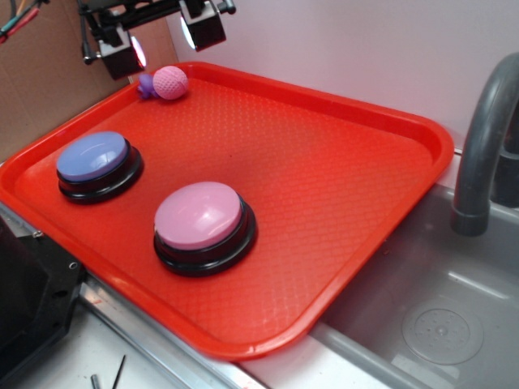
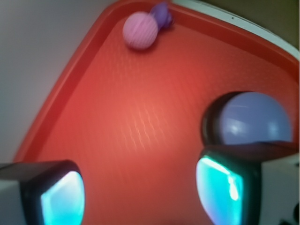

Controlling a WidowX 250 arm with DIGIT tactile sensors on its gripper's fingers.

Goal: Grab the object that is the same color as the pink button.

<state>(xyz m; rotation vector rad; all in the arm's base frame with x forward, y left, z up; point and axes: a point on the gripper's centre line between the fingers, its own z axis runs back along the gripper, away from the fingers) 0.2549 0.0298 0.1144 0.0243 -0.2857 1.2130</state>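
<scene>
A small pink knitted ball (image 1: pixel 171 83) lies in the far left corner of the red tray (image 1: pixel 324 170), touching a tiny purple lumpy piece (image 1: pixel 147 85). It also shows at the top of the wrist view (image 2: pixel 139 30). The large pink dome button (image 1: pixel 199 216) on a black base stands near the tray's front. My gripper (image 1: pixel 165 38) hangs open and empty above the tray, well short of the ball. In the wrist view its two glowing pads (image 2: pixel 63 200) stand wide apart with bare tray between them.
A blue-lavender dome button (image 1: pixel 93 158) stands on the tray's left side and shows in the wrist view (image 2: pixel 251 118) by the right pad. A grey sink (image 1: pixel 438 324) and grey faucet (image 1: pixel 486 138) lie to the right. A cardboard wall stands behind left.
</scene>
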